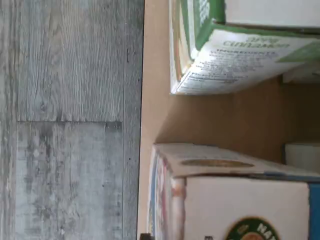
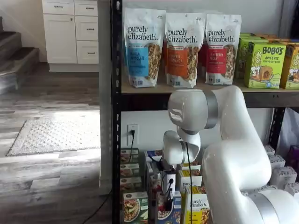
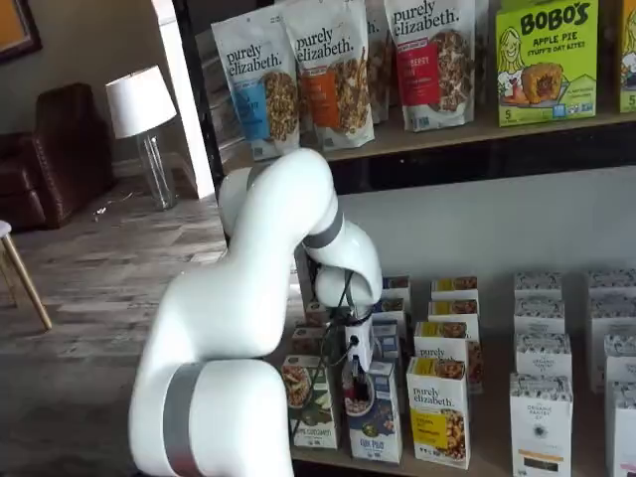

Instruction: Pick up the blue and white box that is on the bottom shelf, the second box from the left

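Front row of the bottom shelf point(image 3: 489, 437), read left to right in both shelf views. At left, green-fronted carton point(image 3: 310, 399), upright, just beside the target. Next, the blue and white box point(image 3: 376, 422): upright at the shelf's front edge, white above and dark blue below, more cartons ranked behind it. Directly over its top, the gripper point(image 3: 355, 381), black fingers down at the upper edge of the carton; impossible to tell from either shelf view whether released or already clenched on the cardboard, and no lift visible. At right, yellow-fronted carton point(image 3: 438, 412), close alongside. Judged as a light, thin paperboard carton: stiff along the folded edges, yielding across the broad printed faces, smooth and somewhat slippery, prone to denting under a hard squeeze. Best taken near the top, across the narrow dimension, with fingers slipped into the slim gaps on either side. Calls for moderate pressure and a straight upward draw to avoid tipping either neighbour.
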Robot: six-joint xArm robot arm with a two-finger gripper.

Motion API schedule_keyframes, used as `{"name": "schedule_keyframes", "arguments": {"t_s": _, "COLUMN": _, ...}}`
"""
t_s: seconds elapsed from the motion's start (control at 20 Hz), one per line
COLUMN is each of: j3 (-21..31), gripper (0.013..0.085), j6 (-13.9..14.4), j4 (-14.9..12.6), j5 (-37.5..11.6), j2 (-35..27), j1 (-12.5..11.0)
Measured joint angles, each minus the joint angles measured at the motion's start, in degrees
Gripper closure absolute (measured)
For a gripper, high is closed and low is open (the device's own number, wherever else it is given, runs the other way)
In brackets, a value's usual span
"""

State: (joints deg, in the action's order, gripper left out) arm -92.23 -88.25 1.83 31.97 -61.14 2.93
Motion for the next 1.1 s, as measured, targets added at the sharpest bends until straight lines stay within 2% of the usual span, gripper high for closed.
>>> {"name": "schedule_keyframes", "arguments": {"t_s": 0.1, "j3": 0.01, "gripper": 0.033, "j6": 0.06, "j4": 0.03, "j5": 0.09, "j2": 0.02, "j1": 0.07}}
{"name": "schedule_keyframes", "arguments": {"t_s": 0.35, "j3": 0.6, "gripper": 0.033, "j6": 0.48, "j4": -0.45, "j5": -0.45, "j2": 0.32, "j1": 0.11}}
{"name": "schedule_keyframes", "arguments": {"t_s": 0.4, "j3": 0.73, "gripper": 0.037, "j6": 0.33, "j4": -0.3, "j5": -0.45, "j2": 0.43, "j1": 0.09}}
{"name": "schedule_keyframes", "arguments": {"t_s": 0.55, "j3": 0.91, "gripper": 0.041, "j6": 0.17, "j4": -0.13, "j5": -0.32, "j2": 0.59, "j1": 0.05}}
{"name": "schedule_keyframes", "arguments": {"t_s": 0.7, "j3": 1.17, "gripper": 0.049, "j6": 0.01, "j4": 0.02, "j5": -0.15, "j2": 0.82, "j1": 0.03}}
{"name": "schedule_keyframes", "arguments": {"t_s": 1.1, "j3": 3.18, "gripper": 0.049, "j6": 1.13, "j4": -1.23, "j5": -1.5, "j2": 2.04, "j1": 0.09}}
